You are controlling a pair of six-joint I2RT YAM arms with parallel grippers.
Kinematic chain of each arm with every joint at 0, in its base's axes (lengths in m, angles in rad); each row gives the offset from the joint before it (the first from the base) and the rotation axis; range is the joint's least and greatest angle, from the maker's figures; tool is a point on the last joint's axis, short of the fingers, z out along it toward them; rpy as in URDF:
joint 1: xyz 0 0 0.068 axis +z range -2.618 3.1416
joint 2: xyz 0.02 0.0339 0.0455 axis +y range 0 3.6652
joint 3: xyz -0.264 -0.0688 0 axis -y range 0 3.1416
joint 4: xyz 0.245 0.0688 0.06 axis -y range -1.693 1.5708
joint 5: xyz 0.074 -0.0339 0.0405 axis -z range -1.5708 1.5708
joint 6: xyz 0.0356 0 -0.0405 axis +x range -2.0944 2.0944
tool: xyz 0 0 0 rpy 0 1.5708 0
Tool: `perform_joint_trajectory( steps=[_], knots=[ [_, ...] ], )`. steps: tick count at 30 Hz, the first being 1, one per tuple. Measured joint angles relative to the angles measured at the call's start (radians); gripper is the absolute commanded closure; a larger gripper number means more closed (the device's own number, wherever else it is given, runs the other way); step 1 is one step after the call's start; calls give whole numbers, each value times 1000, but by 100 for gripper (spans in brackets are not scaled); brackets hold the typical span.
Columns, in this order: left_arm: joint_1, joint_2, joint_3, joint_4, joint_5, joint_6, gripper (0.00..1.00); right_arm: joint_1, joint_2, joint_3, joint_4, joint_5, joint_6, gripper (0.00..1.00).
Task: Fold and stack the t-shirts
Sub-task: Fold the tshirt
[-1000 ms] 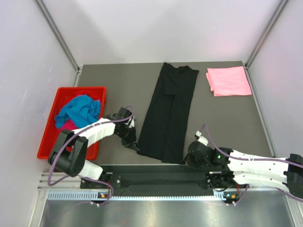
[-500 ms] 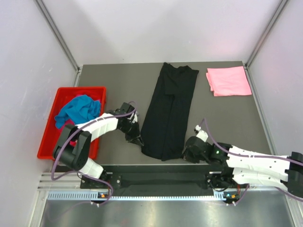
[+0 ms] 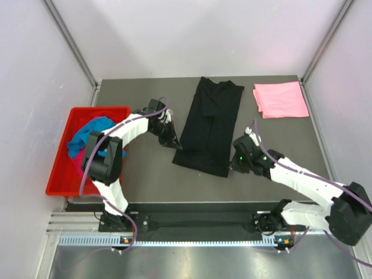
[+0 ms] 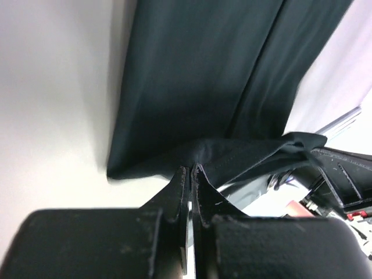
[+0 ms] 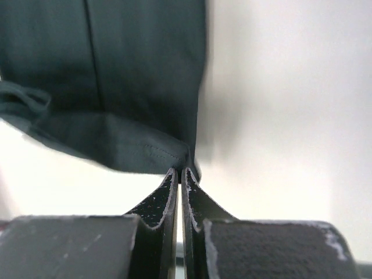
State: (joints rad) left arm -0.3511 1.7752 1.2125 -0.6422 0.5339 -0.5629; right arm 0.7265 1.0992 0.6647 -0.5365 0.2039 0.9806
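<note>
The black t-shirt (image 3: 209,125) lies as a long narrow strip down the middle of the table, its near end lifted and doubled back. My left gripper (image 3: 174,144) is shut on its near left corner, and the cloth (image 4: 192,93) hangs ahead of the jaws in the left wrist view. My right gripper (image 3: 235,165) is shut on the near right corner, where the hem (image 5: 145,152) shows at the jaws. The light pink t-shirt (image 3: 281,99) lies folded at the back right. The turquoise t-shirt (image 3: 93,136) is bunched in the red tray, with a bit of magenta t-shirt (image 3: 75,167) under it.
The red plastic tray (image 3: 58,174) stands at the table's left edge. Pale walls and metal frame posts close in the left, right and back sides. The arm bases and a rail run along the near edge.
Both grippers have moved away from the near edge toward the back, carrying the black shirt's near end with them. The shirt now covers less of the table's length.
</note>
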Motion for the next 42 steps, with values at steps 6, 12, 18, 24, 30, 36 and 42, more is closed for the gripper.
perform_joint_trajectory(
  steps=[6, 12, 18, 24, 30, 36, 42],
  knots=[
    [27, 161, 228, 3, 45, 14, 100, -128, 180, 148, 31, -35, -162, 100],
    [63, 306, 448, 0, 69, 18, 100, -230, 348, 305, 43, -48, -274, 100],
    [103, 465, 637, 42, 167, 11, 100, -301, 488, 451, 55, -80, -358, 100],
    [122, 562, 673, 122, 231, -41, 100, -357, 601, 549, 64, -122, -413, 100],
    [127, 600, 687, 214, 276, -94, 100, -388, 637, 568, 84, -158, -432, 100],
    [128, 602, 687, 326, 294, -149, 100, -415, 649, 574, 96, -184, -446, 100],
    [137, 613, 687, 418, 311, -213, 100, -442, 666, 615, 111, -212, -457, 100]
  ],
)
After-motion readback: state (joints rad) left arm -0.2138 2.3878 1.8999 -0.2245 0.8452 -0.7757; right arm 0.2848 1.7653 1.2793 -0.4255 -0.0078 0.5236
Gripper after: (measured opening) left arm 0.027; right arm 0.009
